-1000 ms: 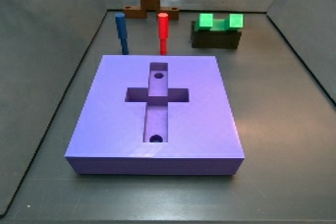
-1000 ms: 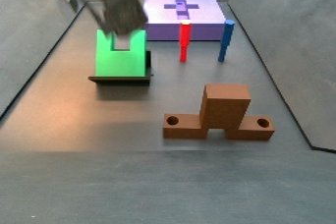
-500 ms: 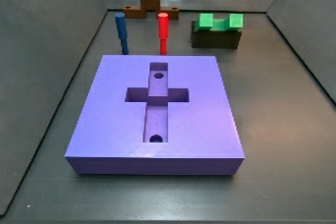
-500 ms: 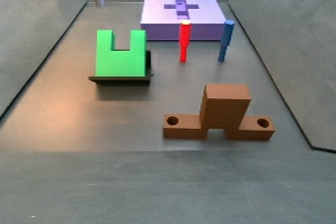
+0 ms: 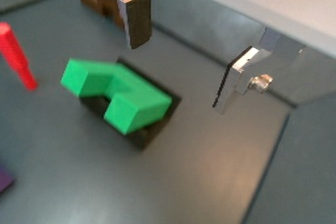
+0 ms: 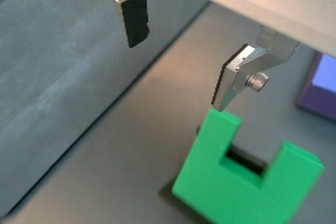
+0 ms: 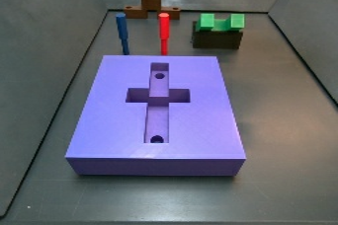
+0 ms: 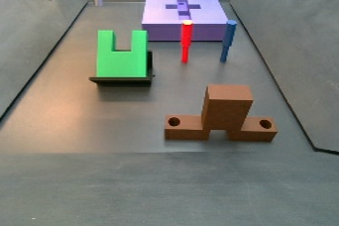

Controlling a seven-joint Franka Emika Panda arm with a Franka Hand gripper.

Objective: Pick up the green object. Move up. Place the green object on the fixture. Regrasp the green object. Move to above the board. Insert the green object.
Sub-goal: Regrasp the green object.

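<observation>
I logged the large purple-blue rectangular board [image 7: 158, 111] with its cross-shaped cutout lying flat on the floor. The bright green U-shaped object [image 8: 122, 54] rested on the small dark fixture [image 7: 218, 38], well apart from the board. The gripper [image 6: 182, 51] hung above the green piece, its silver-plate fingers [image 5: 136, 17] spread wide with nothing between them. A thin red peg [image 7: 164, 32] and a thin blue peg [image 7: 122, 34] stood upright just behind the board.

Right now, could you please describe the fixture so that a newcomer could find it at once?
Start at the big purple board; past its far end stand a blue peg and a red peg. Beside the red peg sits the fixture, a low dark block, the only thing carrying the green object. The open hand hangs above it.
</observation>
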